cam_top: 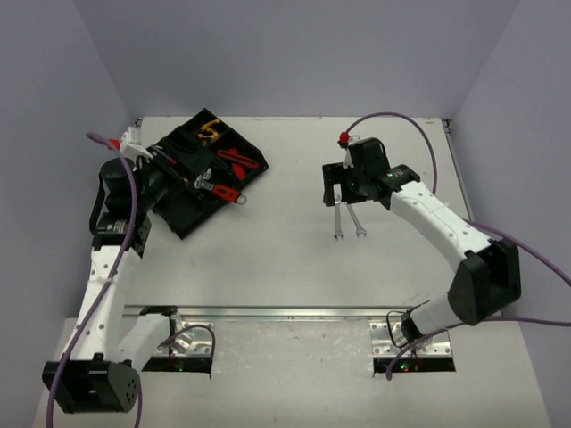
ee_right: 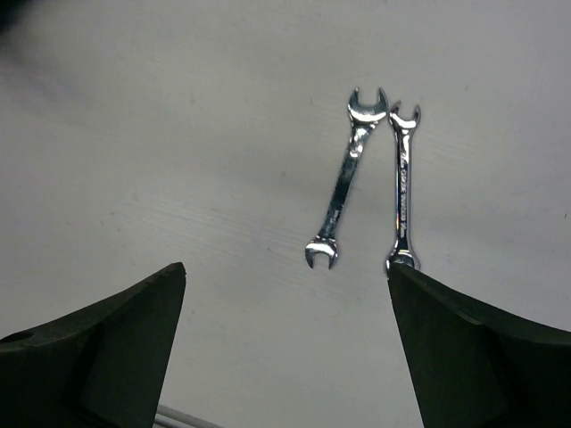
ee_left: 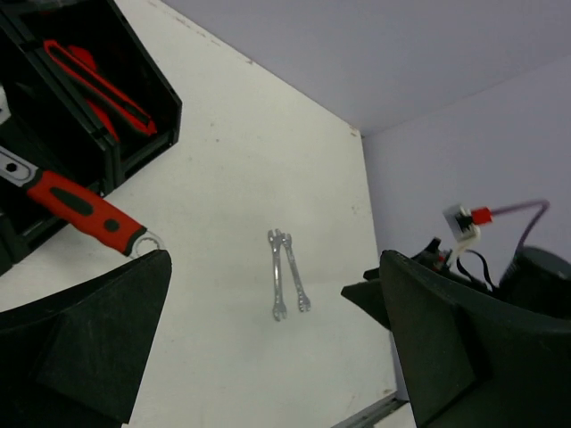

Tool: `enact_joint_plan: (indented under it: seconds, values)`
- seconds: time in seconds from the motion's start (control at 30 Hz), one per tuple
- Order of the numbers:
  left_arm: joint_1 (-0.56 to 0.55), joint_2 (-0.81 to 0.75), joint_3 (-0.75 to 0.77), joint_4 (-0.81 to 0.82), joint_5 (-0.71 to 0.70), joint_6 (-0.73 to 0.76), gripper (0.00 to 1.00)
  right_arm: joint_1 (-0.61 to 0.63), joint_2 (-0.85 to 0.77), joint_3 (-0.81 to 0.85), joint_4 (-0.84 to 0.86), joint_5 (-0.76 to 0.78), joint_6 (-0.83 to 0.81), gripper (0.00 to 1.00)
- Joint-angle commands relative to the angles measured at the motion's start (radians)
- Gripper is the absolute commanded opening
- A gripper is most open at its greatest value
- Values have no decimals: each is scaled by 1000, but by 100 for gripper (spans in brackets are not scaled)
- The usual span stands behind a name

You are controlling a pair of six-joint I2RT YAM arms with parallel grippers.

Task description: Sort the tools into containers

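Two silver spanners (cam_top: 347, 222) lie side by side on the white table, also in the right wrist view (ee_right: 373, 187) and the left wrist view (ee_left: 287, 275). My right gripper (cam_top: 344, 194) is open and empty just above their far ends; its midpoint (ee_right: 285, 348) is apart from them. The black divided tray (cam_top: 183, 218) sits at the far left with yellow pliers (cam_top: 210, 131), red utility knives (cam_top: 239, 160) and a red-handled wrench (cam_top: 219, 188) in it. My left gripper (cam_top: 169, 183) is open and empty over the tray (ee_left: 134, 152), near the wrench (ee_left: 85, 207).
The wrench's ring end (ee_left: 147, 242) sticks out past the tray's edge. The enclosure's walls stand close at the back and sides. A metal rail (cam_top: 285, 312) runs along the table's near edge. The right arm (ee_left: 526, 276) shows at the left wrist view's right.
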Motion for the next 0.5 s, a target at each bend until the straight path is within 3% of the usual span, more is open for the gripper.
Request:
enact_joint_plan:
  seconds: [0.0,0.2,0.47]
  values:
    - [-9,-171,-26,-185,-92,235,100,-47,159,33,-56,-32,36,85]
    - [-8,-241,-87,-308,-119,393,100,-35,412,139,-59,41,117,56]
    - [-10,-284,-173,-289,-135,401,100,1,575,216,-73,121,144,45]
